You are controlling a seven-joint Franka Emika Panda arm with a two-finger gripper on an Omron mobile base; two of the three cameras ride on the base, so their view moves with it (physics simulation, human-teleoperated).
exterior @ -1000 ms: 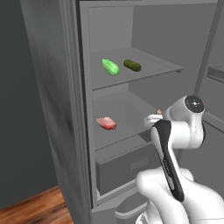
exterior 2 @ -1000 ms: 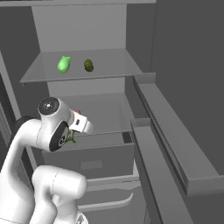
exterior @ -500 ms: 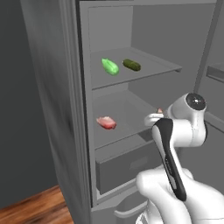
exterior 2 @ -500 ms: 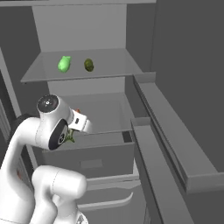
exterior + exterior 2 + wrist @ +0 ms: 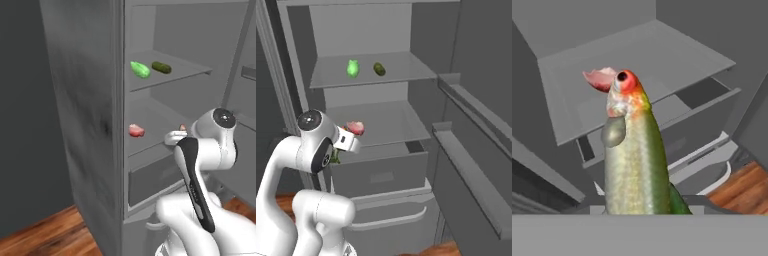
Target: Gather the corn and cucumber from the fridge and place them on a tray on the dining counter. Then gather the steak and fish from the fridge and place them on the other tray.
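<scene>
The fridge (image 5: 90, 100) stands open. On its upper shelf the bright light-green corn (image 5: 140, 69) lies left of the dark olive cucumber (image 5: 161, 67); the right base view shows corn (image 5: 352, 67) and cucumber (image 5: 378, 68) too. The pink-red steak (image 5: 136, 131) lies on the middle shelf. My gripper (image 5: 176, 136) is in front of that shelf's edge, shut on the fish (image 5: 634, 160), a green-silver body with a red head that points at the shelf. The fish's green tail (image 5: 335, 156) sticks out below the hand. The steak (image 5: 599, 78) shows behind the fish's head. Tray and dining counter are out of view.
A half-open grey drawer (image 5: 378, 172) juts out under the middle shelf. The open fridge door with its shelves (image 5: 471, 165) stands close on the right. Wooden floor (image 5: 45, 235) shows at the lower left, beside the fridge's side wall.
The whole picture has shifted to the right in both base views, so the base has driven. The arm has held still, and the hand stays at the middle shelf's edge.
</scene>
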